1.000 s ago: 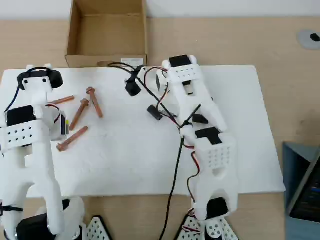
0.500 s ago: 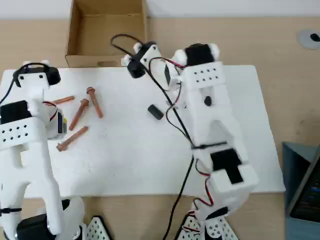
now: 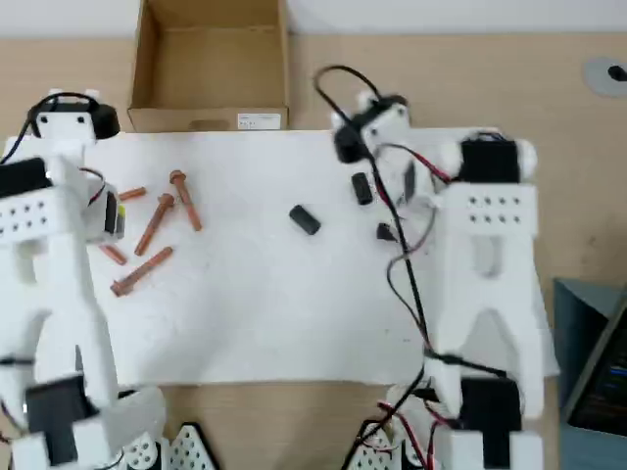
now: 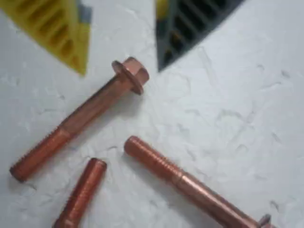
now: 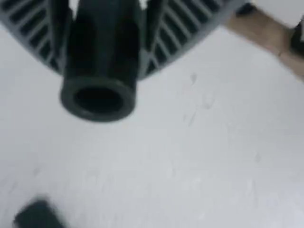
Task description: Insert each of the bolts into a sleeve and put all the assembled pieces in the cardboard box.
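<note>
On the left, gripper (image 4: 121, 38) spread wide, yellow finger (image 4: 52, 28) and dark finger (image 4: 190, 23) well apart, nothing pinched between. Just beyond the gap between those jaws, the flanged head of one bolt (image 4: 80, 118), flat on the white mat (image 4: 237, 104), shank pointing away from the jaws. Farther out from the jaws, a second bolt (image 4: 190, 185), threaded end near the first one's shank but not touching. Beside both, a third bolt (image 4: 80, 194), likewise apart. From above, other bolts (image 3: 155, 223) in a loose scatter on the mat, just to the side of the left jaws, toward the right arm.

On the right, gripper (image 5: 102, 42) clamped on a black sleeve (image 5: 97, 95), ribbed dark fingers pressed against either side, one open end sticking out past the fingertips. Well apart from those jaws, a loose sleeve (image 5: 35, 213) on the mat; from above, between the two grippers, nearer the right one.

Past both pairs of jaws, off the mat's far edge, the box (image 3: 137, 69), open side up, well apart from either gripper.
</note>
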### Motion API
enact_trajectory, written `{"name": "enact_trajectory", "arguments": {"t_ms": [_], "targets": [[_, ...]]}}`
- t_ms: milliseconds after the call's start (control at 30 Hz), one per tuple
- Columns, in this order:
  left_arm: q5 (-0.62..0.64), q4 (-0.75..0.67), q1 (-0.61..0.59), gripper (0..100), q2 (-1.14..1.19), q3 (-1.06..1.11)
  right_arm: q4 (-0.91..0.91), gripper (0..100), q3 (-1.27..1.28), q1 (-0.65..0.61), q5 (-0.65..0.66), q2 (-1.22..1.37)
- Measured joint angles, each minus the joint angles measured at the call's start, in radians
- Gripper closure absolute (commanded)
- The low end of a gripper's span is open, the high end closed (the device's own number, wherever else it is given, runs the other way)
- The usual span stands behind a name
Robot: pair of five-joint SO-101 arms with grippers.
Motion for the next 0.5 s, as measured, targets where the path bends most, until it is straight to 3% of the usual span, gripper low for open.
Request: {"name": "enact_trajectory", "arguments": {"t_ms": [500], "targets": [[-0.083, 0.02, 0.109, 89, 0.437, -0.328, 0.0, 98.8, 0.233, 0.04, 0.0, -0.204]]}}
